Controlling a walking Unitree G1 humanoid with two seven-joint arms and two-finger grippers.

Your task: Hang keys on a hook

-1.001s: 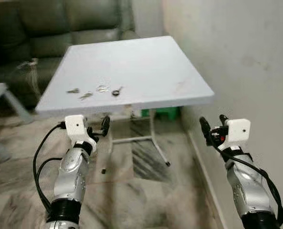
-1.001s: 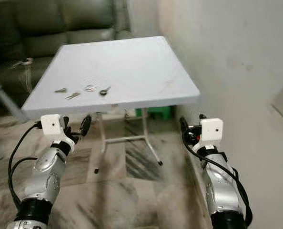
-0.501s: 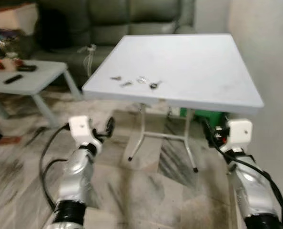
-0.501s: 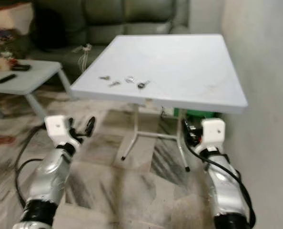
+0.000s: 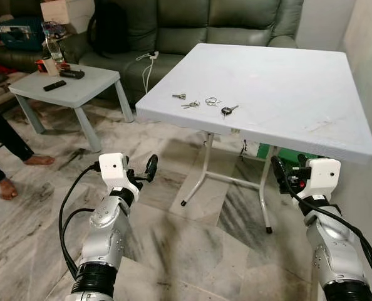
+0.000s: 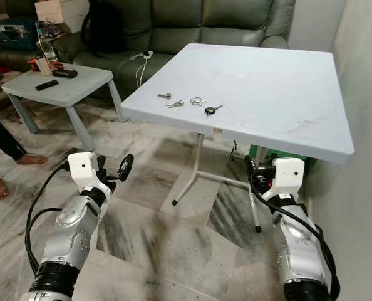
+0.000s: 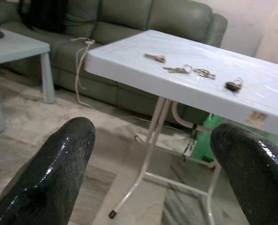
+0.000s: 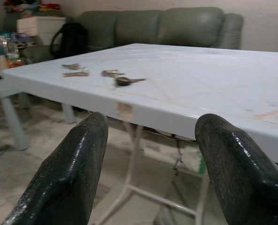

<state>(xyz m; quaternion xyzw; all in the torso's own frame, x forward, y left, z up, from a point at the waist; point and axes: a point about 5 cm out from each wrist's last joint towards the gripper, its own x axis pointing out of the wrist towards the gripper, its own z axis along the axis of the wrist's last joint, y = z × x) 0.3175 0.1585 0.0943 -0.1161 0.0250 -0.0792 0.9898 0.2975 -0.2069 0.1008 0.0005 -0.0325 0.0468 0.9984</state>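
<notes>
Keys [image 5: 204,103] are lying in a loose row near the counter [image 5: 286,88] front edge, strung along that edge w/ the dark-headed key [image 5: 226,111] at the row's right end. Both grippers are hanging a little above counter height and short of the counter edge, empty: left gripper [image 5: 142,170] w/ fingers spread, right gripper [image 5: 285,177] likewise spread. Keys are sitting ahead of both, roughly midway, right looking slightly nearer the dark-headed one.

We see a white folding table [image 5: 286,94] on marbled floor tiles [image 5: 192,251], its right edge close to a pale wall [image 5: 369,37]. Behind it stands a green sofa [image 5: 192,25] — a low grey side table [image 5: 73,88] sits at its left end.
</notes>
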